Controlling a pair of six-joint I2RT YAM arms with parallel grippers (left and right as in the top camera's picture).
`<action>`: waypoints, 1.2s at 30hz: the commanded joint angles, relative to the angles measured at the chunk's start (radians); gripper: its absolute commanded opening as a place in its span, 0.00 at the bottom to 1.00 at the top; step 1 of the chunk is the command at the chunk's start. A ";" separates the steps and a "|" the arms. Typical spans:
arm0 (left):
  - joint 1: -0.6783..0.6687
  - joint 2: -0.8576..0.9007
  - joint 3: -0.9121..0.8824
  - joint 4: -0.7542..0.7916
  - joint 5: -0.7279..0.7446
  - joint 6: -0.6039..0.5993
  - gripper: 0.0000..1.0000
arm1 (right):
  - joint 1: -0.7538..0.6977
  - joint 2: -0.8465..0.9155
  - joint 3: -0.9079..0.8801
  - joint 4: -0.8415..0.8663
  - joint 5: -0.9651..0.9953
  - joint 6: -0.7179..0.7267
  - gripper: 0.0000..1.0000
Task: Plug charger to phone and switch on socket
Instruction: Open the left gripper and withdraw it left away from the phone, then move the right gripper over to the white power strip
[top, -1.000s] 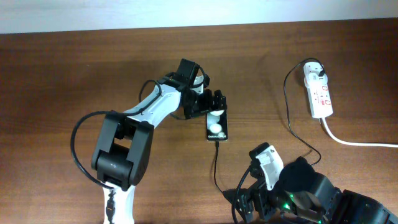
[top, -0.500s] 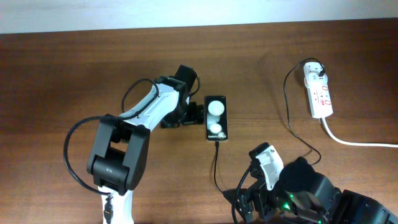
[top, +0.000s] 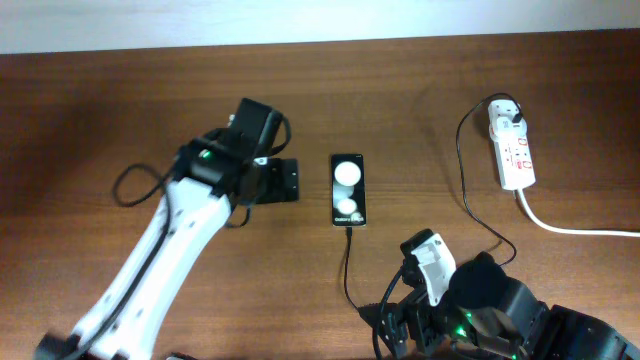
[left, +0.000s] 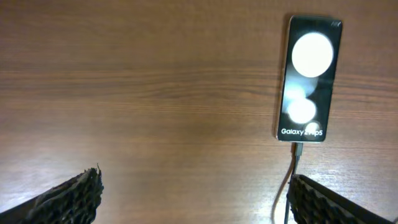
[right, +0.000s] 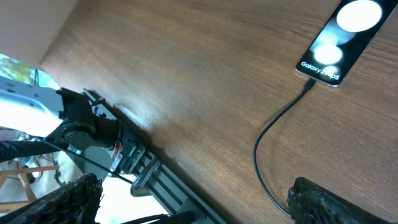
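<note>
Both spread and empty: left tool (left: 200, 198), right tool (right: 196, 198); charger (top: 347, 262) plugged into phone (top: 348, 190), adapter (top: 506, 115) in socket (top: 516, 155).

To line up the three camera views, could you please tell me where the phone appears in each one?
Overhead: the phone lies near the centre of the picture, long side vertical.
Left wrist: the phone is at the upper right, upright.
Right wrist: the phone is in the top right corner, tilted.
Shared landmark: the charger, whose thin black cable leaves the phone's lettered end in all three views.
</note>
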 joint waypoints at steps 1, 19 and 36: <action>0.006 -0.182 0.003 -0.056 -0.147 -0.100 0.99 | -0.003 -0.003 0.017 0.001 0.000 0.002 0.99; 0.007 -0.688 -0.017 -0.166 -0.371 -0.141 0.99 | -0.003 0.017 0.017 0.043 0.013 0.001 0.88; 0.218 -0.999 -0.017 -0.322 -0.371 -0.141 0.99 | -0.005 0.412 0.017 0.016 0.189 0.173 0.04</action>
